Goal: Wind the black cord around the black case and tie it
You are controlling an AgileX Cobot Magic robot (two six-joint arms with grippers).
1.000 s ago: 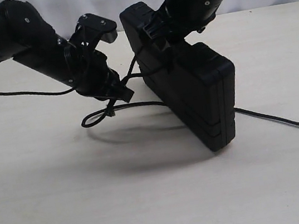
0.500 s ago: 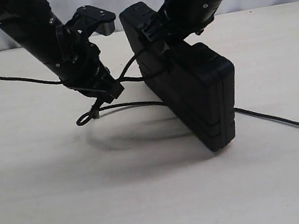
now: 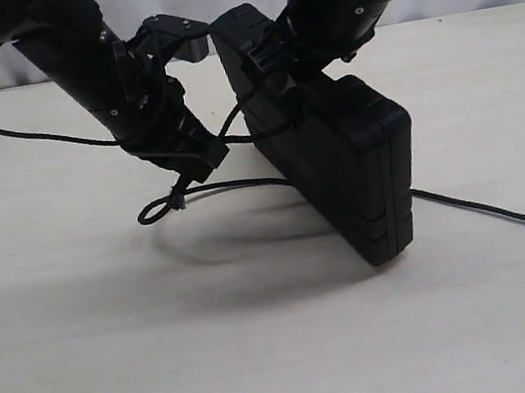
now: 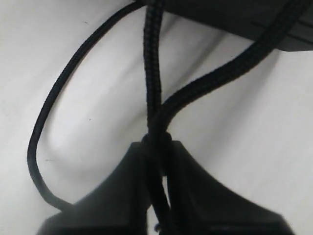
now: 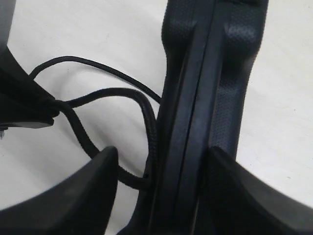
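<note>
Since the black cord (image 4: 152,73) looks floppy, left gripper (image 4: 156,147) pinches it at 9 o'clock of the stiff black case (image 3: 356,163), which right gripper (image 5: 164,166) clamps.

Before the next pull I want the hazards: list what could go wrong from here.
1. The left hand pinches two strands of the black cord; a hard pull might tip the black case, which stands on its edge.
2. The right hand clamps the case with cord seemingly caught beside one finger, so tightening may snag there.
</note>
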